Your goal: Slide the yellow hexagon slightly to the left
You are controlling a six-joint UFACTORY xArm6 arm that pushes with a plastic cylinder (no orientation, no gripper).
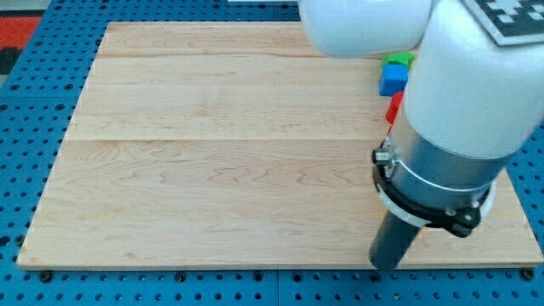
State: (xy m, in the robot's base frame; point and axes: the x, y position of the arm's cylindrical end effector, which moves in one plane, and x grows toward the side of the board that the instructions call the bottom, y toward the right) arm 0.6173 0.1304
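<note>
The yellow hexagon does not show in the camera view; the large white and grey arm (450, 127) covers much of the board's right side. My tip (386, 266) is at the lower end of the dark rod, near the board's bottom edge at the view's lower right. A green block (398, 59), a blue block (393, 79) and a red block (394, 107) peek out from behind the arm at the upper right, well above the tip. The shapes of these blocks are partly hidden.
The wooden board (229, 161) lies on a blue pegboard surface (25, 127). The board's bottom edge runs just below the tip.
</note>
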